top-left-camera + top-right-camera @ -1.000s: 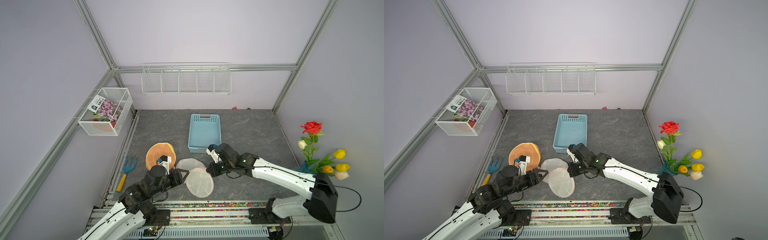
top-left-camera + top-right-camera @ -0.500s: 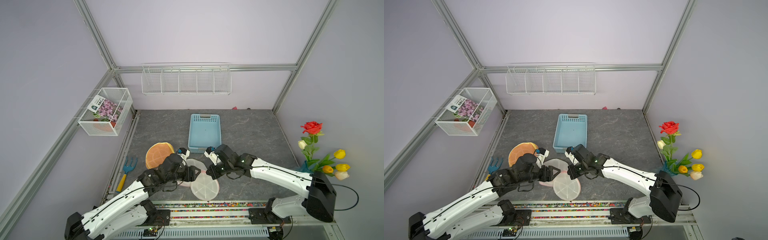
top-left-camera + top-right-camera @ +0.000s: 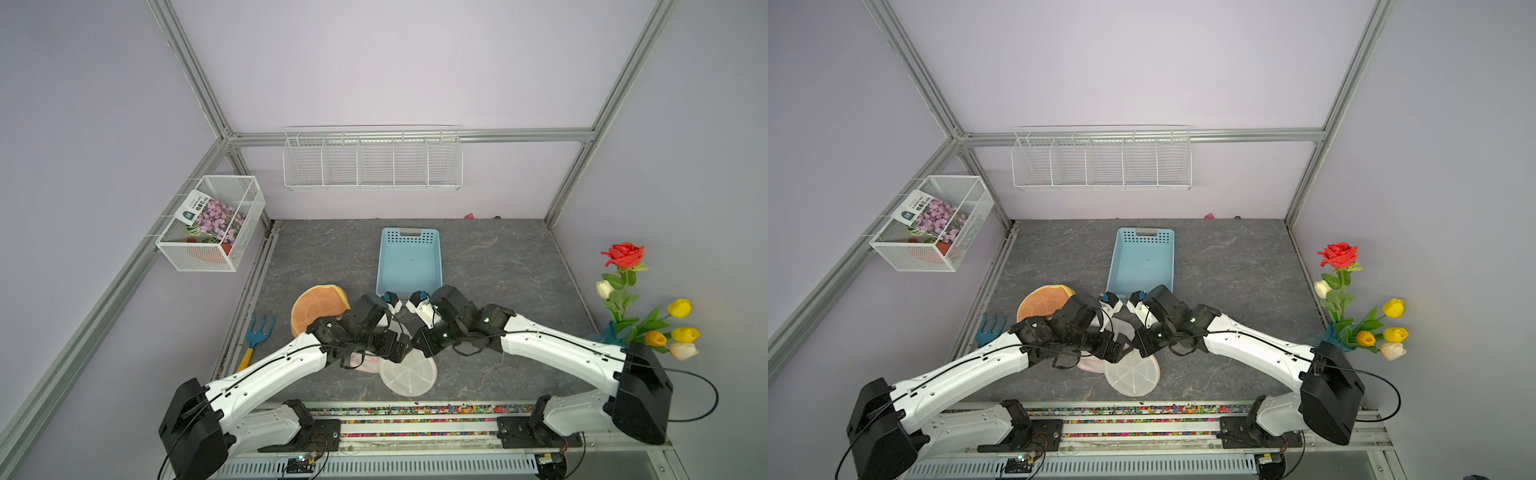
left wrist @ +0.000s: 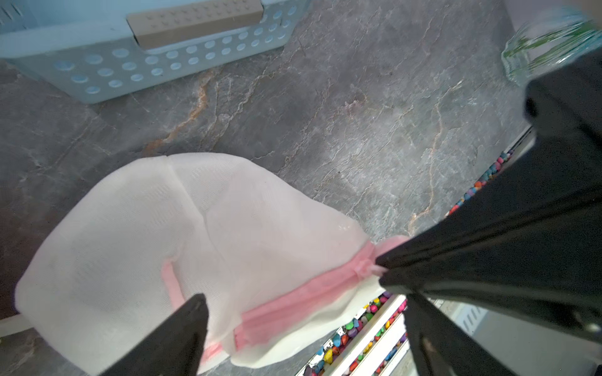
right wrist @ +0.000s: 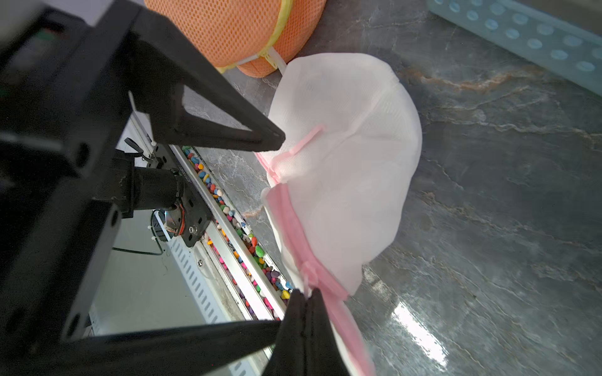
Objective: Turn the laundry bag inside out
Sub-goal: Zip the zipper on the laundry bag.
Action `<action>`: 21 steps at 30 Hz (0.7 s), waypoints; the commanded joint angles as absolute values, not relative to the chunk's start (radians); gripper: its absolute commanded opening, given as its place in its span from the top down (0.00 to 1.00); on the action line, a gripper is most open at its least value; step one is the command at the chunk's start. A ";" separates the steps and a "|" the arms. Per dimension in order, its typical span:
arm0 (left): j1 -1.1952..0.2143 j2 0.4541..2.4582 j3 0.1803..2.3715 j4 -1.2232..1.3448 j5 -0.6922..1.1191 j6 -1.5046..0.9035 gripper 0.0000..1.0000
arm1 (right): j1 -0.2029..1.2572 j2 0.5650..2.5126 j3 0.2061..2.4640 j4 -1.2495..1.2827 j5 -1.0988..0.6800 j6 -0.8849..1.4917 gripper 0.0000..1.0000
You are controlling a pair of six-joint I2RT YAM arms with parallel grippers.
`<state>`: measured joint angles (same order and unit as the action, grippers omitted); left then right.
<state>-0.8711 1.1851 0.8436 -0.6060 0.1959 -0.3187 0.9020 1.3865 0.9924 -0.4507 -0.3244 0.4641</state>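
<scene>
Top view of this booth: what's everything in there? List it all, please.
laundry bag: one, white mesh with pink zip, front middle of the table
mesh pouch: one, orange, left of the laundry bag
tray: one, light blue, table centre, toward the back
garden fork: one, blue with yellow handle, table's left edge
wire basket: one, white, left wall
seed packet: one, pink flowers printed, in the wire basket
wire shelf: one, white, back wall
flowers: one bunch, red, yellow, white, right side
pebbles: many, mixed colours, front rail
table: one, grey marbled
left gripper: one, black, open, at the laundry bag
right gripper: one, black, shut on the laundry bag's pink zip
</scene>
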 commanded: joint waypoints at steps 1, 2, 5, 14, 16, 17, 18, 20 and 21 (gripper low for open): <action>-0.876 1.224 0.871 -0.700 0.193 -0.215 0.01 | 0.890 1.393 1.009 -0.432 -0.349 0.438 1.00; -0.875 1.232 0.876 -0.708 0.198 -0.218 0.01 | 0.887 1.391 1.007 -0.430 -0.354 0.437 1.00; -0.876 1.258 0.879 -0.692 0.223 -0.187 0.06 | 0.880 1.391 1.004 -0.422 -0.360 0.435 1.00; -0.876 1.328 0.913 -0.671 0.276 -0.148 0.46 | 0.868 1.391 0.998 -0.410 -0.377 0.437 1.00; -0.876 1.328 0.914 -0.669 0.278 -0.153 0.60 | 0.866 1.393 0.990 -0.402 -0.378 0.445 1.00; -0.877 1.327 0.914 -0.670 0.277 -0.157 0.63 | 0.865 1.394 0.987 -0.397 -0.377 0.450 1.00; -0.876 1.325 0.914 -0.672 0.279 -0.160 0.63 | 0.864 1.393 0.984 -0.396 -0.369 0.457 1.00; -0.876 1.319 0.918 -0.676 0.281 -0.164 0.63 | 0.859 1.391 0.979 -0.394 -0.360 0.470 1.00; -0.876 1.316 0.919 -0.678 0.282 -0.165 0.63 | 0.857 1.391 0.978 -0.398 -0.354 0.476 1.00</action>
<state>-0.8715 1.3293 0.8886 -0.6796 0.2638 -0.1696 0.8658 1.3865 0.9920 -0.4213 -0.3634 0.4572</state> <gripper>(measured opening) 0.372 0.054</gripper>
